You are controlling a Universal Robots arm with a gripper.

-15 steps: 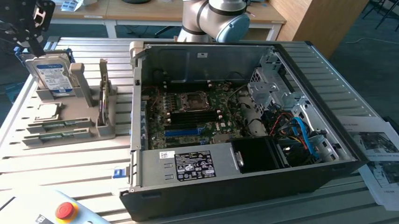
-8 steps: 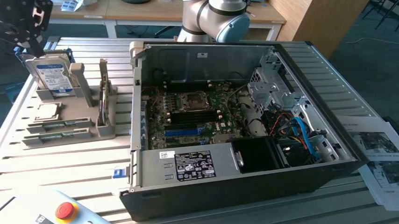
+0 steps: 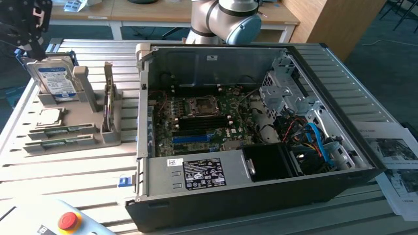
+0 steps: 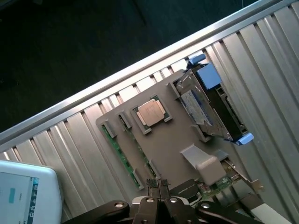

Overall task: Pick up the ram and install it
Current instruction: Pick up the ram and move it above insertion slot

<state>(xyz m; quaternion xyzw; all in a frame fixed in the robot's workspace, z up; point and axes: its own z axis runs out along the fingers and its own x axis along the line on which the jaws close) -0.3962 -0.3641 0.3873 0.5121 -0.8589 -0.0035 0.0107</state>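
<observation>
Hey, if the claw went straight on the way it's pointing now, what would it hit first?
Most likely the grey holder tray, by one end of the ram sticks. The shut claw hangs above it, so the exact spot is uncertain.

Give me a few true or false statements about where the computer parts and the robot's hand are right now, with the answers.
1. Both ram sticks lie in the grey holder, outside the computer case. True.
2. The hand grips a ram stick. False: it is shut on nothing, above the holder.
3. The hard drive lies flat inside the case. False: it stands upright in the holder.
4. The processor chip lies flat on the holder. True.
</observation>
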